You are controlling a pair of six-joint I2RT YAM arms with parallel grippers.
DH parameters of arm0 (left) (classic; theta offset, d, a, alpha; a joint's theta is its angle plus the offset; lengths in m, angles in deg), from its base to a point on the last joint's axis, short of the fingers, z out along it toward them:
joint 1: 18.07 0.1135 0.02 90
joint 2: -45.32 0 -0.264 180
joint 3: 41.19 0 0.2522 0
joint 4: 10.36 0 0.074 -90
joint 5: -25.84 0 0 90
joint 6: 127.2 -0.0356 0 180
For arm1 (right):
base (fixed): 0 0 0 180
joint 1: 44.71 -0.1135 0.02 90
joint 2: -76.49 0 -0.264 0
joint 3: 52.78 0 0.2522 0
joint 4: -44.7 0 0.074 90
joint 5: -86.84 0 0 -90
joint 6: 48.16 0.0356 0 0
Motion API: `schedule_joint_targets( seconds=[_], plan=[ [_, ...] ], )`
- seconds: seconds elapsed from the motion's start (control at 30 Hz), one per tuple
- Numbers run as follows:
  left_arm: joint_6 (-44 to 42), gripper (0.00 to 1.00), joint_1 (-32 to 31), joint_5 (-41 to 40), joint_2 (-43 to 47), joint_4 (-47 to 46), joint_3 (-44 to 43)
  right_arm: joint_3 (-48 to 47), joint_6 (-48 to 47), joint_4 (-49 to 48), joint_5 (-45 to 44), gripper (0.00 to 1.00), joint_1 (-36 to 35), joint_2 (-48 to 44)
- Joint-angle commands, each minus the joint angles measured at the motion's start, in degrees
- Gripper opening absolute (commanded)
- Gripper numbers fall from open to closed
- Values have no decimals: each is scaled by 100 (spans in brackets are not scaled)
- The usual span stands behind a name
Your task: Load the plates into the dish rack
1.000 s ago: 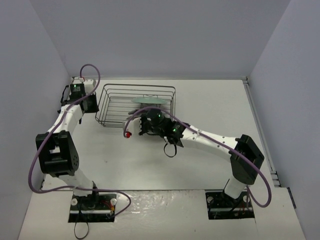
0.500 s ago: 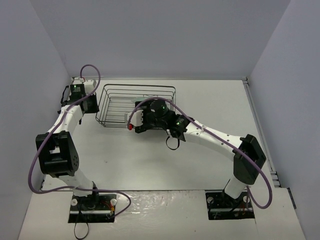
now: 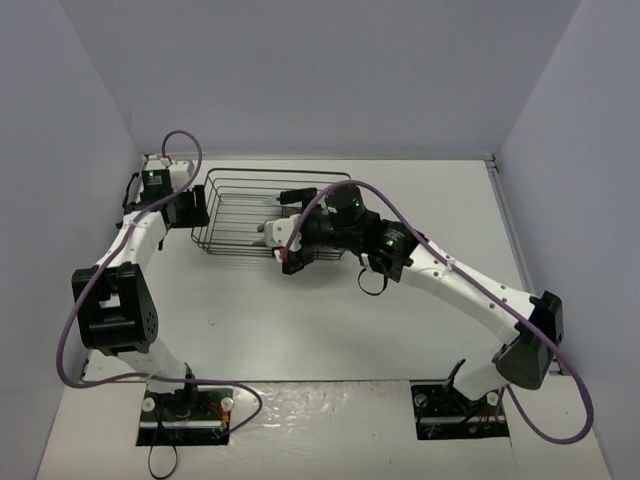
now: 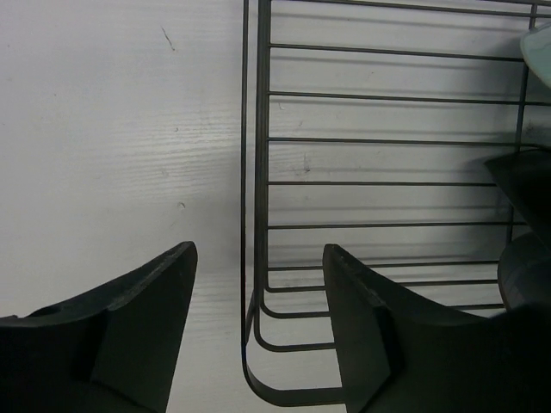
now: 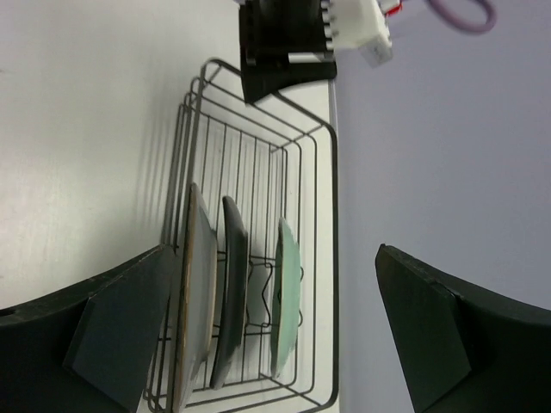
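Three plates stand on edge in the black wire dish rack (image 5: 320, 215): a grey plate with a brownish rim (image 5: 196, 292), a dark plate (image 5: 231, 284) and a pale mint-green plate (image 5: 287, 292). My right gripper (image 5: 275, 331) hangs open above them, holding nothing; its fingers sit wide to either side. In the top view the right gripper (image 3: 283, 228) covers the plates. My left gripper (image 4: 258, 331) is open at the rack's left end (image 3: 200, 215), with the rack's corner wire (image 4: 256, 258) between its fingers, untouched.
The rack stands at the back left of the white table (image 3: 420, 200), close to the left wall. The left gripper's body (image 5: 284, 52) shows past the rack's far end in the right wrist view. A sliver of the mint plate (image 4: 538, 52) shows at the left wrist view's edge.
My right gripper has opened and let go of the grey plate, which now stands in the rack; the right arm swung rightward. My left gripper has opened off the rack's wire.
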Motion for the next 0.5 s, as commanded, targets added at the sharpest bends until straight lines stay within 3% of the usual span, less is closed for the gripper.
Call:
schedule_joint_targets(
  seconds=[0.0,0.13,0.23,0.27,0.33,0.4,0.47],
  plan=[
    [75,73,4,-69,464,-100,-99,-93,194,47,1101,100,15,-710],
    [381,79,-7,-199,862,40,-329,-178,1219,-790,174,100,18,-822],
    [606,97,-13,-373,1331,153,-615,-584,2650,-1104,-1087,100,107,-471],
    [701,97,-13,-479,1474,295,-781,-733,3068,-1187,-1539,100,207,-422],
    [1032,97,-18,-1009,1661,604,-1029,-905,3616,-1365,-2395,100,436,-330],
    [1460,97,-15,-2031,2090,907,-1098,-1045,4965,-1148,-3234,100,969,-270],
    [1771,97,-17,-2522,2514,949,-658,-750,6050,-1089,-3694,100,1460,-353]
  ],
)
